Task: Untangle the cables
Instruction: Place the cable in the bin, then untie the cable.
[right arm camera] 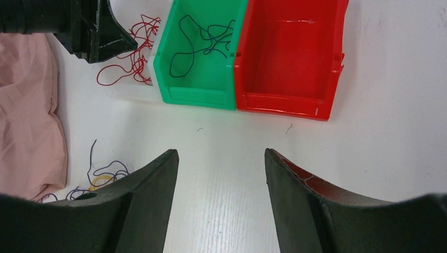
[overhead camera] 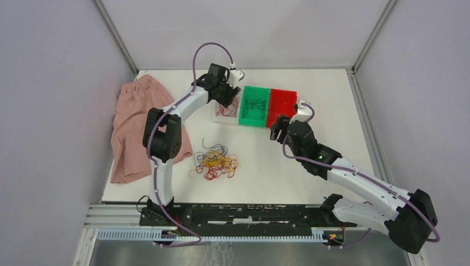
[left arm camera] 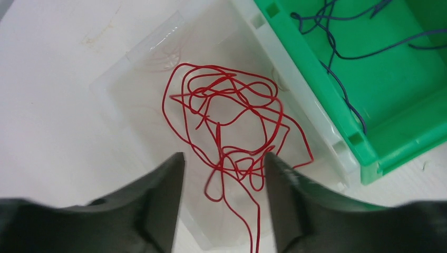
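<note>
Left gripper (left arm camera: 224,158) jaws apart above red cables (left arm camera: 218,137), clear bin (left arm camera: 126,58), far tabletop edge; could snag strand, drag over rim; right gripper (right arm camera: 220,153) wide, empty.

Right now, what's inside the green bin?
Only thin dark blue cables, loosely looped on the floor of the green bin. No red or yellow ones show there. Its near wall hides a floor strip.

Open tabletop (overhead camera: 260,160) lies between tangled cables (overhead camera: 215,163) and bins (overhead camera: 253,123).
</note>
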Tool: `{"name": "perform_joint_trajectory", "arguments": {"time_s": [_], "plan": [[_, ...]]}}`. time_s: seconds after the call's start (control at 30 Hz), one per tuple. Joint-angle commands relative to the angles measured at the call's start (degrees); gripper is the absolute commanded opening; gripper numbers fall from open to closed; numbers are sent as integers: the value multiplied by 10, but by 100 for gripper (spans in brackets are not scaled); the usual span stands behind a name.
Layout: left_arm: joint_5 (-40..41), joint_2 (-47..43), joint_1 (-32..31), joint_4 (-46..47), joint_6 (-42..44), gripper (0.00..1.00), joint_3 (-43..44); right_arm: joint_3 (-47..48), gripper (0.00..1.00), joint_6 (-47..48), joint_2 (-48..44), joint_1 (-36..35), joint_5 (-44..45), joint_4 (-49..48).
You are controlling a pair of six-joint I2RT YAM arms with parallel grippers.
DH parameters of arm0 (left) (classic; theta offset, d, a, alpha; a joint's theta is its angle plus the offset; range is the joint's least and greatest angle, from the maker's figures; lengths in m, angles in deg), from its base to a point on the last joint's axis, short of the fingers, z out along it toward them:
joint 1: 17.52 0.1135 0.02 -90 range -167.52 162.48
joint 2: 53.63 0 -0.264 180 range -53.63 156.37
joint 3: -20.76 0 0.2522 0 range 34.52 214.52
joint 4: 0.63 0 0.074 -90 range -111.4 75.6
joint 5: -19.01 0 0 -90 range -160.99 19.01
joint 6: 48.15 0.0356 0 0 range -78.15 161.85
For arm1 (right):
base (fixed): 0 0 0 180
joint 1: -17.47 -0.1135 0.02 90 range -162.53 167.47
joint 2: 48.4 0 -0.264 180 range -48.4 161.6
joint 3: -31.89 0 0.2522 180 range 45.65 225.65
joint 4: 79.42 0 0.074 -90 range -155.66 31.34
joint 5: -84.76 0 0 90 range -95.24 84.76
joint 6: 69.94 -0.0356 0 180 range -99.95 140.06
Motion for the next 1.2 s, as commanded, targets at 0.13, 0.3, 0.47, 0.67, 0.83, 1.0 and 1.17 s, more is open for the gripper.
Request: {"name": "perform_joint_trajectory", "arguments": {"time_s": [0.13, 0.3, 0.47, 0.67, 0.83, 1.0, 1.17], "plan": [[-76, -115, 8, -88, 2, 85, 51, 23, 68, 5, 38, 3, -54, -26], [-93, -152, 24, -117, 12, 88, 56, 31, 68, 13, 65, -1, -133, -46], [-180, -202, 66, -179, 49, 88, 32, 65, 67, 45, 139, -68, -187, -54], [-274, -336, 126, -230, 184, 88, -120, 125, 61, 66, 266, -124, -313, -91], [-294, -402, 162, -268, 230, 87, -195, 127, 58, 99, 297, -155, -371, -115], [-310, -417, 166, -266, 242, 84, -216, 108, 57, 135, 281, -181, -388, -86], [-327, -405, 166, -257, 218, 81, -191, 117, 57, 156, 299, -195, -394, -52]]}}
